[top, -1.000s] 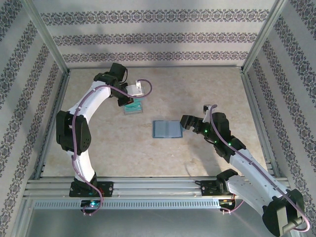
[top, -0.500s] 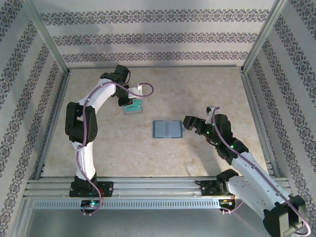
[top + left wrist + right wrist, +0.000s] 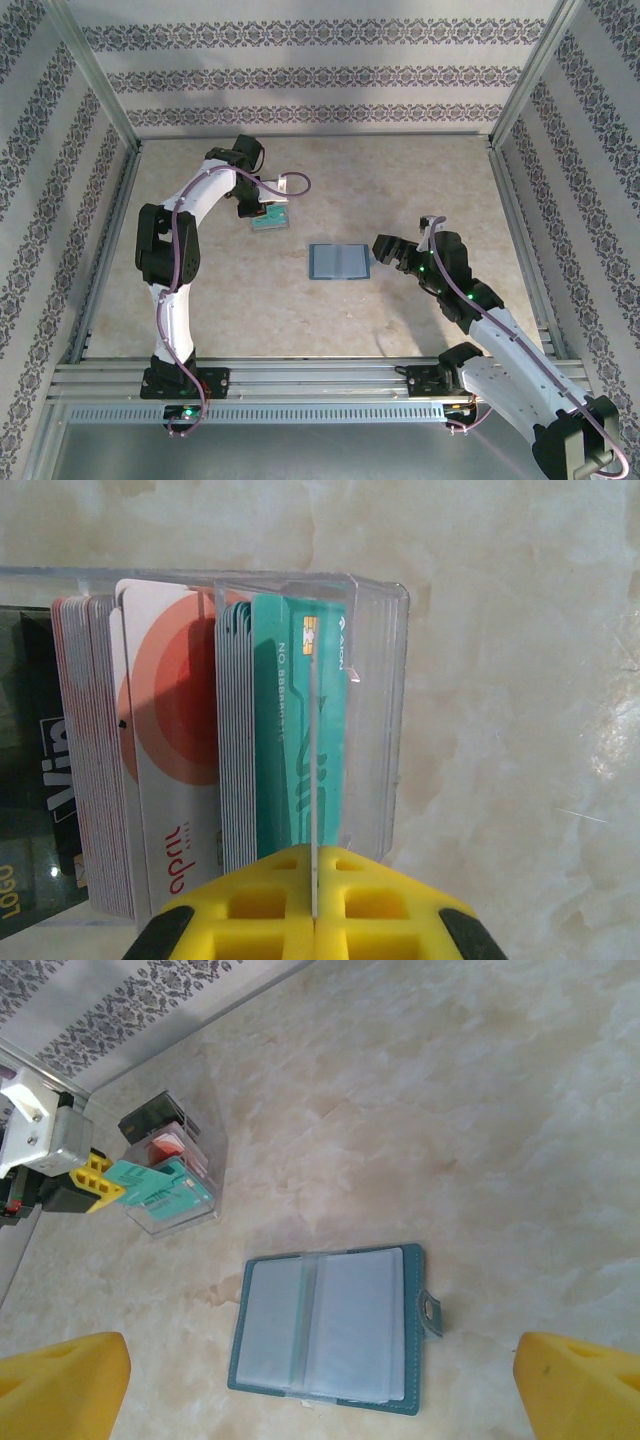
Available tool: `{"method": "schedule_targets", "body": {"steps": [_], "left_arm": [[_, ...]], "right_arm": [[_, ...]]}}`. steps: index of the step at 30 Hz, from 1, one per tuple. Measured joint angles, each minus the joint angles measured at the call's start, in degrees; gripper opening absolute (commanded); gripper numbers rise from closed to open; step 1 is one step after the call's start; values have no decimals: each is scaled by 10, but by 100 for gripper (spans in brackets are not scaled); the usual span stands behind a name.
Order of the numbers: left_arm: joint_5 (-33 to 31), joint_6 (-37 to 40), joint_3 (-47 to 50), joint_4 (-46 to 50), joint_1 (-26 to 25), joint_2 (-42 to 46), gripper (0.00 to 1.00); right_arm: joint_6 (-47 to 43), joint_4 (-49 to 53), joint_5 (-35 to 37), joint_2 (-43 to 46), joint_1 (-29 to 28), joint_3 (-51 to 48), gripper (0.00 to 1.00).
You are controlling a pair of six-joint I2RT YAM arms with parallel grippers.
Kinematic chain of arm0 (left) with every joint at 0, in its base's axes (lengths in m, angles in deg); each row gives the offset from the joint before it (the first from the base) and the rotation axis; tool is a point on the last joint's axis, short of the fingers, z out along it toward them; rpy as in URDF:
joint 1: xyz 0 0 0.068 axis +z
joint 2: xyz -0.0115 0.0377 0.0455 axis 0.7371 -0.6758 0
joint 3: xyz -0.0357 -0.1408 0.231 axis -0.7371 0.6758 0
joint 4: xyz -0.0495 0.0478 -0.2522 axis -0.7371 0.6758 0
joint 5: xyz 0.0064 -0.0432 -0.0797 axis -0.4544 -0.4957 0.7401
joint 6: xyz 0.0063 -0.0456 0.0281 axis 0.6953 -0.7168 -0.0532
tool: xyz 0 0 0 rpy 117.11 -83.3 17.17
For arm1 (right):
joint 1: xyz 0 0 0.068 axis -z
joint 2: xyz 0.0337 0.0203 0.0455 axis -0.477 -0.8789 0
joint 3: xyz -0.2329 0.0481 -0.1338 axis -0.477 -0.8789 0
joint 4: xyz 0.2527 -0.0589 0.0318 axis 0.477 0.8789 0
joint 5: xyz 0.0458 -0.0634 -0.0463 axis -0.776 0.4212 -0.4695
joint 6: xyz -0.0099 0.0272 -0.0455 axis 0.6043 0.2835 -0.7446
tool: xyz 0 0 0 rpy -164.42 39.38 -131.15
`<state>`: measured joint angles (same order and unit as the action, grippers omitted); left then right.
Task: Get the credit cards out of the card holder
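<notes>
Card holder on marbled table, patterned walls

A lab-style robot test cell. Aluminium rails edge a marble-look surface boxed in by patterned wall panels. The left arm and right arm are bolted on.

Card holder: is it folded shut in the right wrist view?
No, the card holder lies spread open and flat, with its inside facing up.
</notes>
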<state>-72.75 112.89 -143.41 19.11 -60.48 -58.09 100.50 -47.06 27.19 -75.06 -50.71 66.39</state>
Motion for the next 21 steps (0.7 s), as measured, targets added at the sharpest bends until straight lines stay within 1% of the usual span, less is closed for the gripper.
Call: {"method": "schedule_targets", "body": {"steps": [21], "left_arm": [[-10,5,-13,2,-2,-33,0]], "right_arm": [[0,0,0,0,0,0,98]]}}
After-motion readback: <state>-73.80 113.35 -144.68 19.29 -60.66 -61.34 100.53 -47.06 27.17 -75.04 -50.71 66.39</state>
